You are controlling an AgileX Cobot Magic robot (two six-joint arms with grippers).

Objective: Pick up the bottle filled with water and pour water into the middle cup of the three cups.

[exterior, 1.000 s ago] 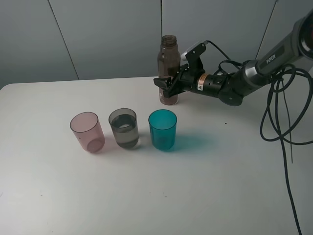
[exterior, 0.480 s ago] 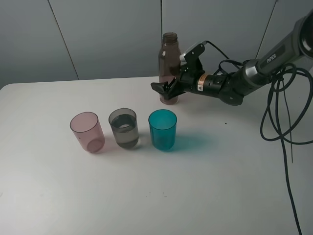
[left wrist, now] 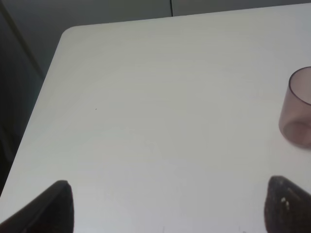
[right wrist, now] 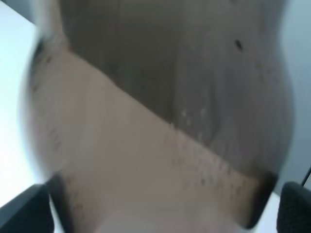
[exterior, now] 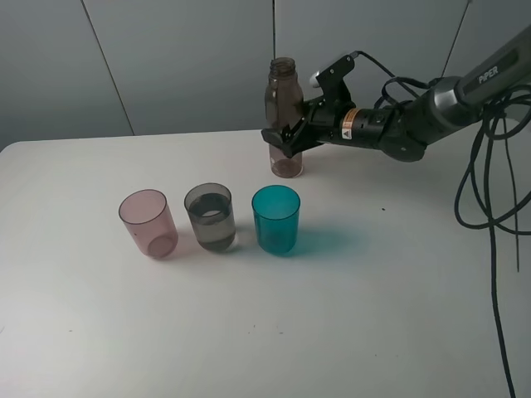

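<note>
On a white worktop (exterior: 373, 315), the right arm's end effector (exterior: 286, 138) clamps shut around the lower body of the tall smoky bottle (exterior: 284, 116), which stands upright behind the teal cup (exterior: 275, 219). Beside the teal cup, nearer the pink cup (exterior: 148, 223), sits the middle cup (exterior: 210, 217), smoky grey and partly filled. The left end effector (left wrist: 167, 206) hangs spread wide over bare worktop, holding nothing, near the pink cup.

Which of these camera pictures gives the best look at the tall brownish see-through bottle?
The exterior high view: the tall smoky brown plastic bottle shows whole, from neck to base, standing on the white table with the right claw at it. The right wrist view shows only a blurred close-up of its body. The left wrist view misses it.
</note>
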